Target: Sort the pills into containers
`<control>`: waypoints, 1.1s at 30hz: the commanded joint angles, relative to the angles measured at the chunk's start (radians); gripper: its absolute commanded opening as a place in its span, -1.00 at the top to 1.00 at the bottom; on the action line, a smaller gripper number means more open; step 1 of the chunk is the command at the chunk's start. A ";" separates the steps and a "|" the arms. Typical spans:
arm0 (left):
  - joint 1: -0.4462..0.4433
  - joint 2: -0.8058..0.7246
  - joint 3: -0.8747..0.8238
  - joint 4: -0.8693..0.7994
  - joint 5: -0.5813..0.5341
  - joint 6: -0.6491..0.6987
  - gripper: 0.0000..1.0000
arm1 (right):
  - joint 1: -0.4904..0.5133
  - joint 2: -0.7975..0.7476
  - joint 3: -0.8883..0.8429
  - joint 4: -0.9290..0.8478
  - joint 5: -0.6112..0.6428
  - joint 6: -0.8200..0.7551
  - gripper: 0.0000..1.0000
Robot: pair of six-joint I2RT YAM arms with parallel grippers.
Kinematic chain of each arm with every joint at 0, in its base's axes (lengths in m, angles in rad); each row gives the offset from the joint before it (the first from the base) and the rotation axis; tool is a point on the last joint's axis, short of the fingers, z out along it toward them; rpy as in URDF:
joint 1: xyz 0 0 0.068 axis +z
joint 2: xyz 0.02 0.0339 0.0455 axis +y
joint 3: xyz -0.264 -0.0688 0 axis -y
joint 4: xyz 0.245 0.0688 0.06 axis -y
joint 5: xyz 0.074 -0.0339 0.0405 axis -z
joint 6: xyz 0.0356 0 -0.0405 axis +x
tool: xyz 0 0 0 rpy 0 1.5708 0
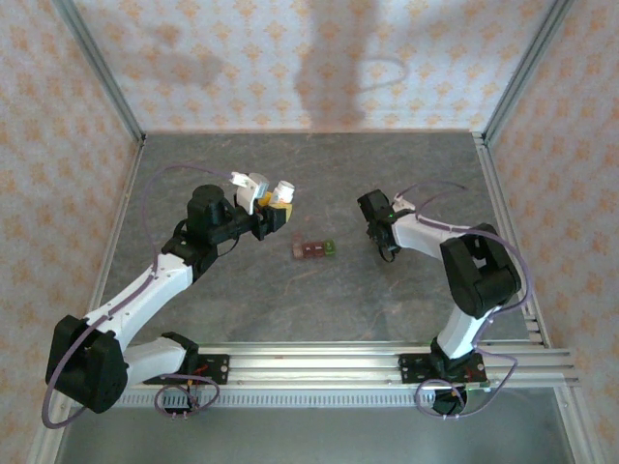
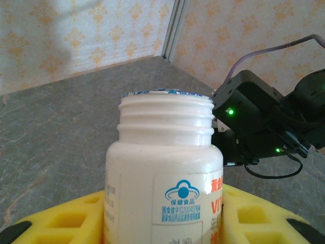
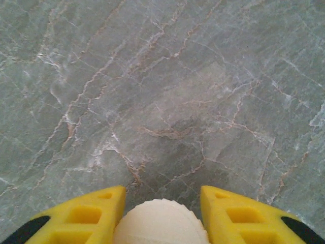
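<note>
Two arms flank the containers [image 1: 314, 248] mid-table: left gripper [image 1: 274, 205] just left of them, right gripper [image 1: 385, 246] just right. Left wrist: jaws clamp an uncapped bottle [image 2: 165, 168], probably readied for pouring. Right wrist: jaws open around a ribbed cap [image 3: 160, 223], likely the bottle's, set down on the table.

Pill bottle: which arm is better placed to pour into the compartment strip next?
Left, probably. The left gripper holds the bottle, its cap off, and the containers lie on the table between the two arms. The right gripper is just letting go of the ribbed white cap.
</note>
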 commanded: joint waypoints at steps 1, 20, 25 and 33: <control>0.008 -0.015 -0.013 0.028 -0.010 -0.001 1.00 | -0.005 0.018 0.000 -0.032 0.026 0.035 0.18; 0.007 -0.035 -0.021 -0.006 -0.016 0.001 1.00 | -0.005 -0.130 0.005 -0.062 -0.042 -0.030 -0.32; 0.007 -0.037 -0.013 -0.056 -0.003 -0.007 1.00 | -0.005 -0.222 0.026 -0.074 -0.103 -0.059 -0.32; 0.007 -0.009 0.010 -0.182 0.010 -0.049 1.00 | 0.025 -0.279 0.026 -0.042 -0.234 -0.133 -0.32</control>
